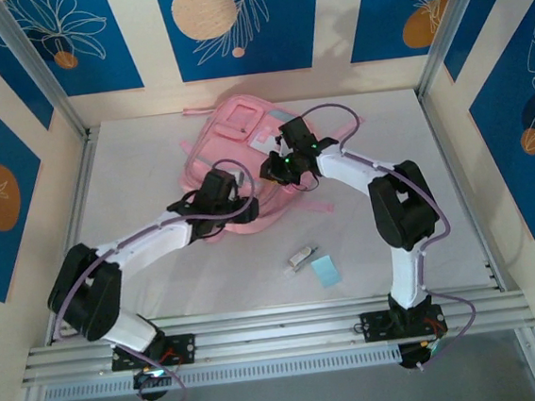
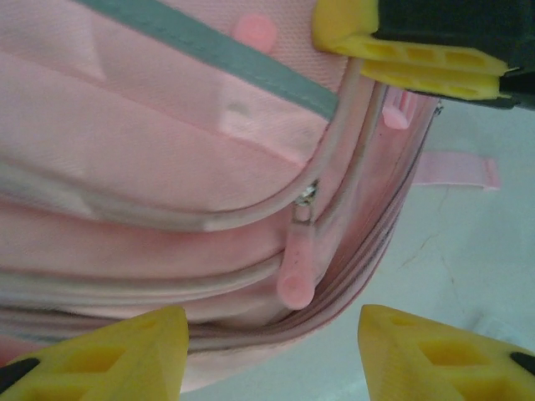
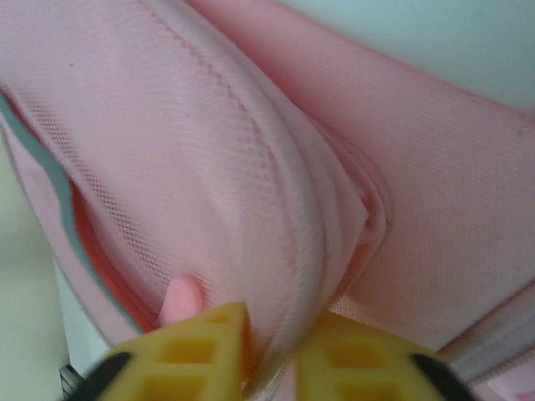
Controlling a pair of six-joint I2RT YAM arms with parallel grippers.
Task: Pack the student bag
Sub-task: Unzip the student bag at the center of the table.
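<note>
The student bag (image 1: 237, 128), pink with grey trim, lies at the back middle of the table. My left gripper (image 1: 235, 192) is at its near edge and stands open (image 2: 272, 334). A pink zipper pull (image 2: 297, 261) hangs just beyond the fingertips, apart from both of them. My right gripper (image 1: 274, 169) is over the bag's right side, and its yellow fingers (image 2: 418, 54) reach in from the top of the left wrist view. It is shut (image 3: 272, 355) on a fold of the bag's zippered edge (image 3: 284, 209). A second pink pull tab (image 3: 184, 299) shows beside its left finger.
On the table in front of the bag lie a small pale tube (image 1: 301, 257) and a light blue square card (image 1: 325, 271). A pink strap (image 2: 456, 171) trails from the bag over the white tabletop. Metal rails and walls border the table.
</note>
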